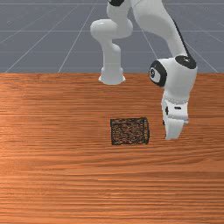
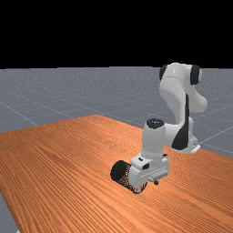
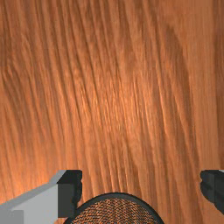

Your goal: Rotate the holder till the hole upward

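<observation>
While grasping is seemingly being prepared by the empty, wide-open white two-finger gripper [image 1: 173, 136], closure is being called for around the black cylindrical mesh holder [image 1: 129, 131] at its front-view nine o'clock.

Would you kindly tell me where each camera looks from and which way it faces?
Front view: ahead of the arm, looking down across the table; shows the arm's base and the holder.
Far view: farther off, looking across the table; shows the whole arm reaching toward the far view's left.
Wrist view: at the arm's end, looking down past the open tool at the holder's round end.
Front and far views share arm, table and holder.
</observation>
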